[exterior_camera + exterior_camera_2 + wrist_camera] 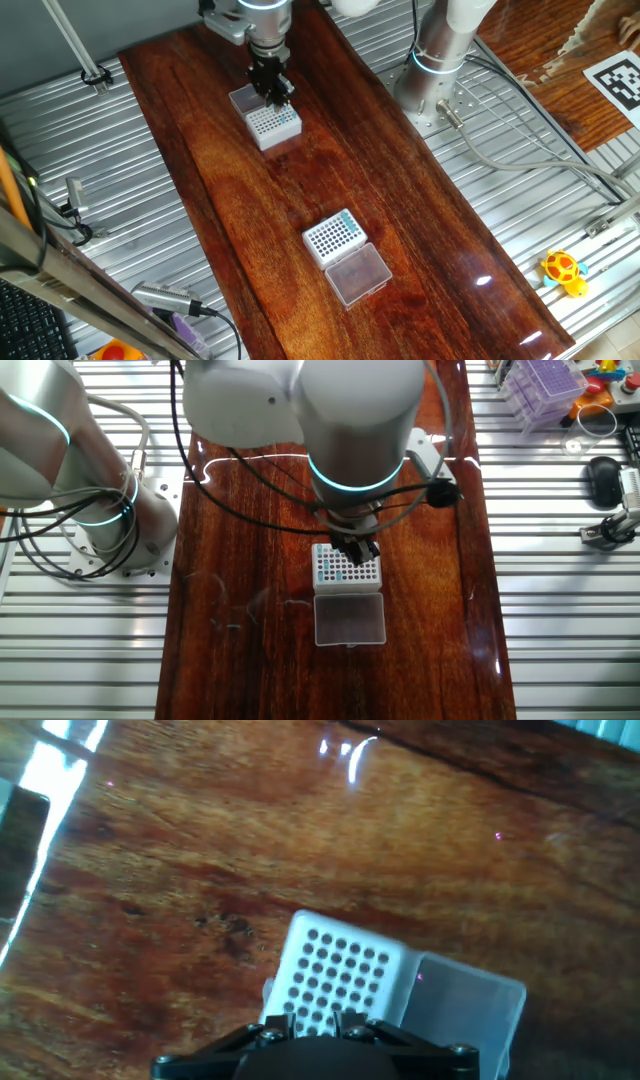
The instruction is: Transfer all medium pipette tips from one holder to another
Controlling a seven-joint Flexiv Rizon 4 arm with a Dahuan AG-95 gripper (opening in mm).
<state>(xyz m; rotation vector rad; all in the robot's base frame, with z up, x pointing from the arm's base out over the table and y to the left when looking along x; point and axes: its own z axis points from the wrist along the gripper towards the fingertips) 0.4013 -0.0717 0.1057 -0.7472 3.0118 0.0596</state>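
Observation:
My gripper (277,97) hangs low over the one holder (272,122), a white rack with a fine dot grid at the far end of the wooden board. Its frosted lid (243,99) lies just behind it. In the hand view the fingers (283,1020) stand apart over the holder (335,970), and only its holes show between them. Teal medium pipette tips (323,567) sit along one side of this holder (347,568). The other holder (333,236), with bold dark holes and a few teal tips (345,217), stands nearer, its clear lid (358,273) beside it.
The robot base (440,60) and its cables stand on the metal table to the right of the board. A yellow toy (563,270) lies at the right edge and a silver camera (170,300) at the lower left. A purple rack (545,385) and a mouse (603,478) sit off the board.

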